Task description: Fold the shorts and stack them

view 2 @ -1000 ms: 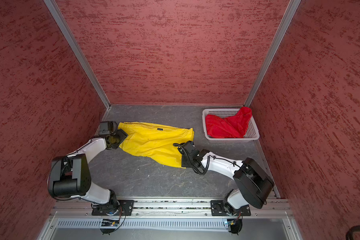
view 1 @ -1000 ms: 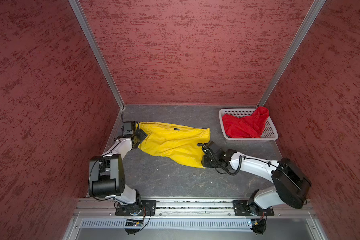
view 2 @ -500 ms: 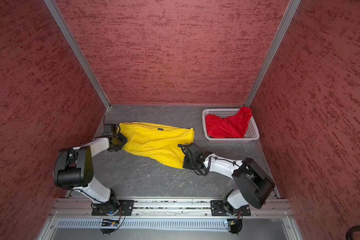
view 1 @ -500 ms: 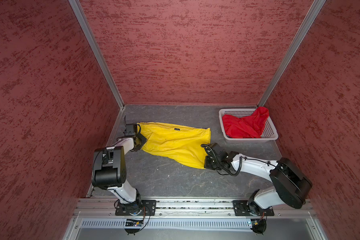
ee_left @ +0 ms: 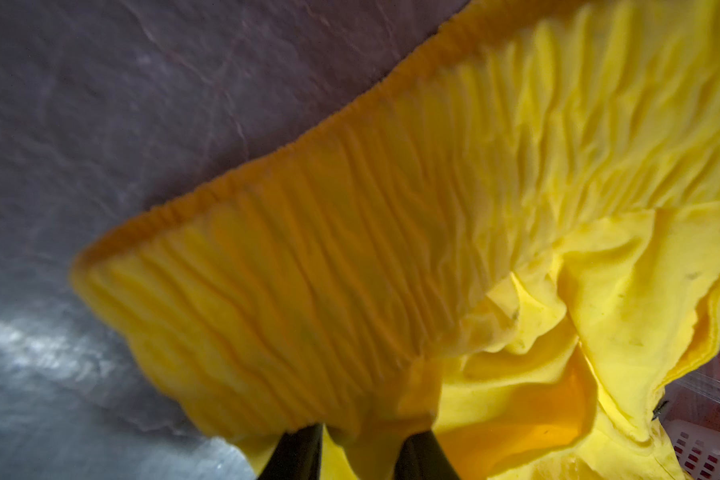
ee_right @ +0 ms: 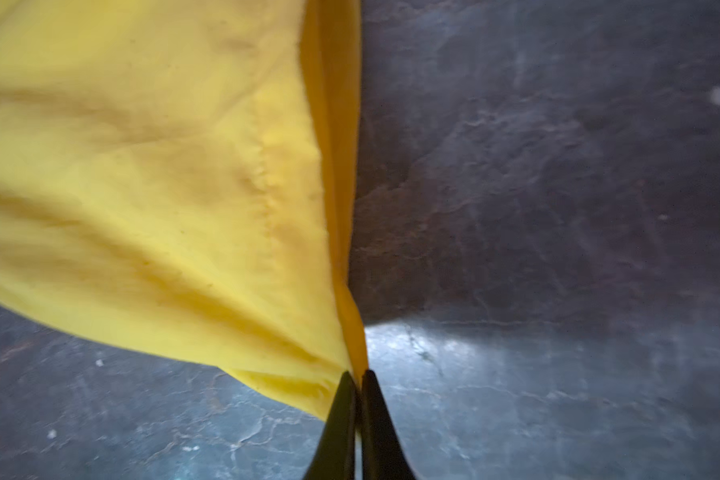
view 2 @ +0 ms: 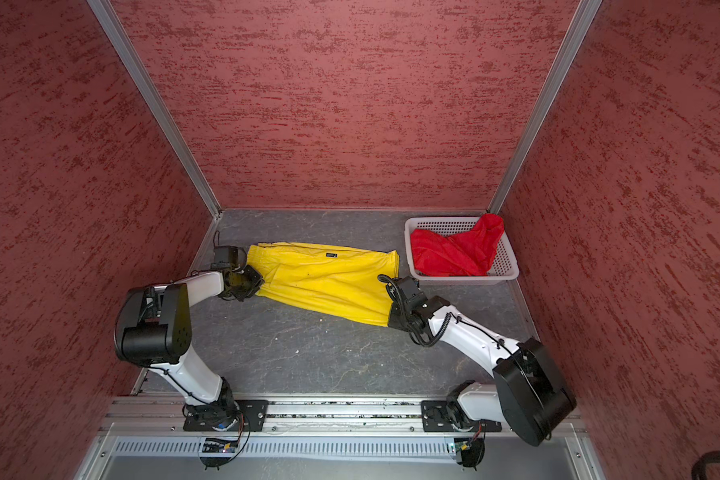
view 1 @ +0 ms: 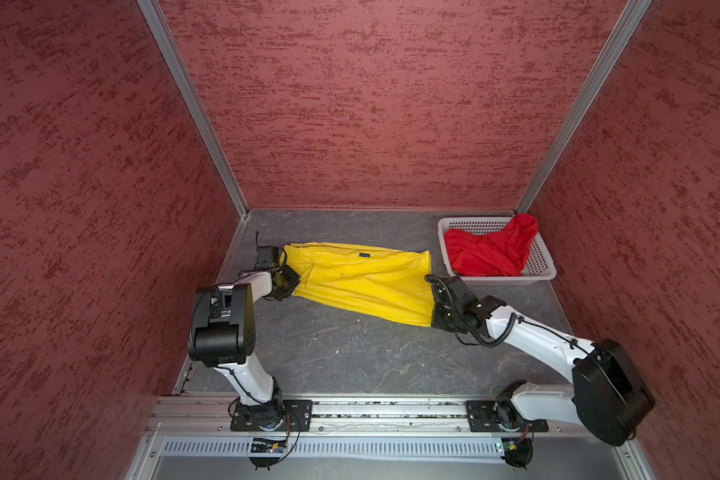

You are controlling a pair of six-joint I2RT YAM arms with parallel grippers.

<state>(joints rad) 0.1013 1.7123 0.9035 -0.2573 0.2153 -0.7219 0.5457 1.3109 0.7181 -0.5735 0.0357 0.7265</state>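
Blur softens both wrist views, and each shows its fingers only as dark stubs cut off at the frame edge. In both top views black wrist housings hide the fingertips. Yellow shorts (view 1: 362, 278) stretch across the middle of the gray table (view 1: 329, 357), their small dark logo (view 1: 364, 254) too small to read. At centre left, the left gripper (view 1: 287, 279) has its fingers (ee_left: 298, 451) a little apart, with the cloth by the gathered waistband between them, not yet clamped. Right of centre, the right gripper (view 1: 435, 311) has its fingers (ee_right: 377, 415) pinched almost together on a corner of the same shorts. Red shorts (view 1: 491, 253) sit heaped in the white basket (view 1: 543, 270) at the table's upper right, one end rising above its far right corner and the underside hidden.
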